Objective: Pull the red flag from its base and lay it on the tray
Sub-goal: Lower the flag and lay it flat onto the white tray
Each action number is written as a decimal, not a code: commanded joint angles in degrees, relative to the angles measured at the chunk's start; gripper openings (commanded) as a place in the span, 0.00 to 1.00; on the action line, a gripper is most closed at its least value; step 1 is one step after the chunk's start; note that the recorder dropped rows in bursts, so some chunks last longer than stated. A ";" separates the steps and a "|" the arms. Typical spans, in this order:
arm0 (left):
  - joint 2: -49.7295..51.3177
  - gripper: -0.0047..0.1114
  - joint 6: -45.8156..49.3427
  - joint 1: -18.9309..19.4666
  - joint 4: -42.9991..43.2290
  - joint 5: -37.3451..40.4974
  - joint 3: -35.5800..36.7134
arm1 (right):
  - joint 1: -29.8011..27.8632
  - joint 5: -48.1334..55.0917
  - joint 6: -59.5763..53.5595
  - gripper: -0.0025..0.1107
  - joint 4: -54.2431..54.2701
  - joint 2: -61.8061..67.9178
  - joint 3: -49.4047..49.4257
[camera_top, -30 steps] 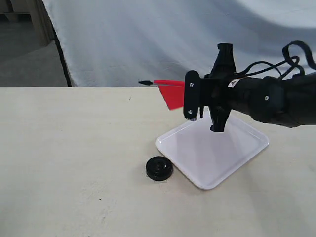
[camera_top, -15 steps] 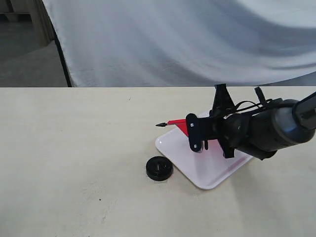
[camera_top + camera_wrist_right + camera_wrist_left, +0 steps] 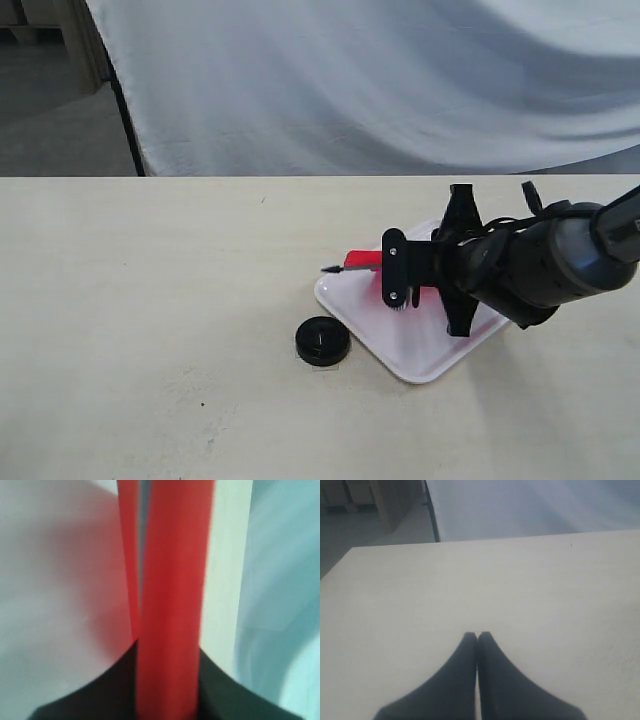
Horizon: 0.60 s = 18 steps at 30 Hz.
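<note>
The red flag [image 3: 362, 260] is held nearly level just over the white tray [image 3: 425, 345], its black pointed tip sticking out past the tray's left corner. My right gripper [image 3: 400, 287] is starting to open around the flag; in the right wrist view the red cloth [image 3: 170, 590] fills the space between the dark fingers, with the tray [image 3: 55, 580] close beneath. The round black base [image 3: 323, 341] stands alone on the table beside the tray's near-left edge. Over bare table, the left gripper [image 3: 477, 636] is shut on nothing; it is outside the exterior view.
A pale beige table [image 3: 150, 300] carries everything. A white cloth backdrop [image 3: 350, 80] hangs behind the far edge, with a dark gap and floor at the far left. My right arm [image 3: 540, 260] reaches in from the right over the tray.
My right gripper has come down with the flag from well above the tray to just over it. The flag cloth is now held low over the tray. The base has not moved.
</note>
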 commanded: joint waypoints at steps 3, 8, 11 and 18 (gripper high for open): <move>-0.04 0.04 0.00 0.14 -0.22 -0.21 0.09 | -0.16 1.66 -0.24 0.59 2.28 0.00 -0.02; -0.04 0.04 0.00 0.14 -0.22 -0.21 0.09 | -0.16 2.40 -0.24 0.59 3.96 0.00 -0.02; -0.04 0.04 0.00 0.14 -0.22 -0.21 0.09 | -0.16 2.38 -0.24 0.59 6.20 -0.27 -0.02; -0.04 0.04 0.00 0.14 -0.22 -0.21 0.09 | 2.44 -5.19 -0.24 0.59 11.14 -0.89 -0.02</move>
